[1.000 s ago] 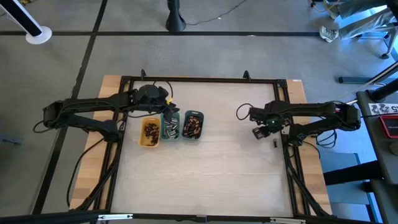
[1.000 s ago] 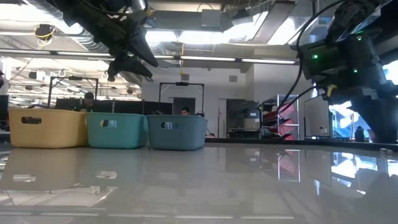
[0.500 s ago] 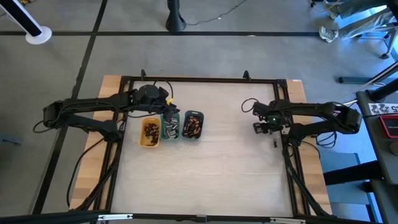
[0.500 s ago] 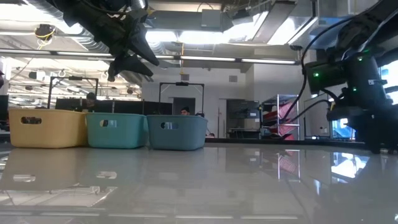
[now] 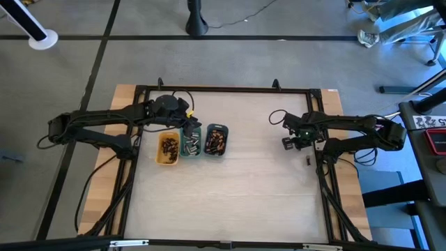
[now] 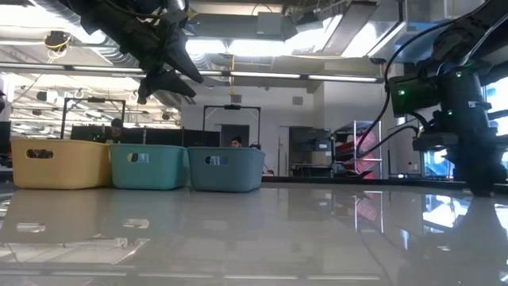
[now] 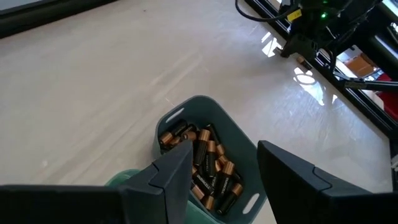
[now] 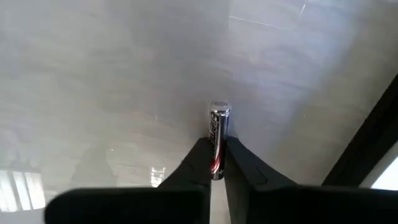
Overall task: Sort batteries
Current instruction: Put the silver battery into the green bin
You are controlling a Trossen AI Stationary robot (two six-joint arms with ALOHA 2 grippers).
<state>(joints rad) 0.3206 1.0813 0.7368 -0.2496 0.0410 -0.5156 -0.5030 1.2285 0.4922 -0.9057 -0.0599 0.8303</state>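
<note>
Three small trays stand in a row at the table's left: yellow, green and grey-blue, each with several batteries inside. My left gripper hangs part open above the far end of the green tray, pointing toward the grey-blue one with its copper-and-dark batteries, touching nothing. By the table's right edge my right gripper points down at the tabletop, shut on a silvery battery with a red band. The high view shows that gripper, but its body hides the battery there. My right gripper pinches the battery by one end between its two fingertips, coming from above and pointing down. The rest of the battery sticks out past the fingertips. Whether it rests on the table or is lifted clear, I cannot tell.
The black frame rails run close beside my right gripper along the table's right edge. A small dark object lies by that rail. The pale tabletop stretches bare between the trays and my right arm.
My right gripper has sunk toward the tabletop and shifted slightly toward the far right corner. My left arm and the trays have kept still.
</note>
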